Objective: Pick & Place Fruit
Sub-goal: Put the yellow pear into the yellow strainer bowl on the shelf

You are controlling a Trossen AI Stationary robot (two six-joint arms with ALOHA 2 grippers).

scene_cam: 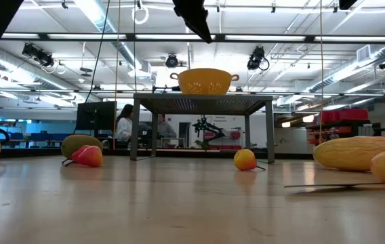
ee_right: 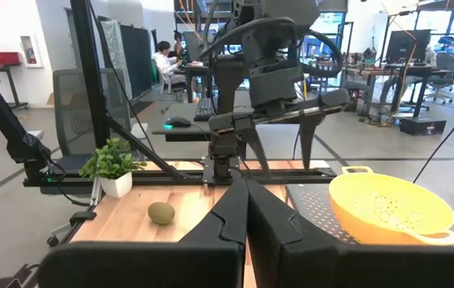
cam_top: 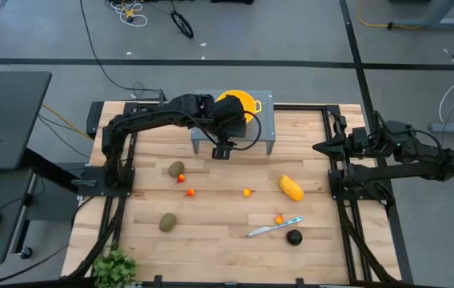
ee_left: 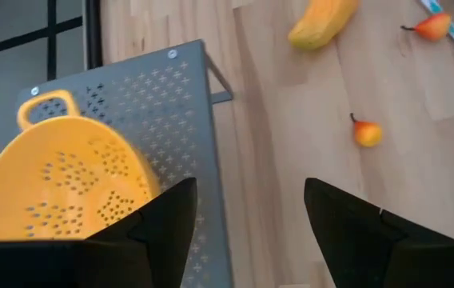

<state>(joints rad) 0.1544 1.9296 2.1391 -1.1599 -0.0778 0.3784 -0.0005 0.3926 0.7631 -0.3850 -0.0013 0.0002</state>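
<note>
High view: the left gripper (cam_top: 221,150) hangs at the front edge of the grey stand (cam_top: 265,122), fingers apart and empty; all fruit lies nearer the front of the table, the small orange fruit (cam_top: 247,192) probably closest.
Low view: the yellow bowl (scene_cam: 205,81) sits on the stand, empty as far as shows.
Left wrist view: the yellow-orange oblong (ee_left: 324,22) lies diagonally ahead.
Right wrist view: the right gripper (ee_right: 247,210) is closed, parked at the table's side.
</note>
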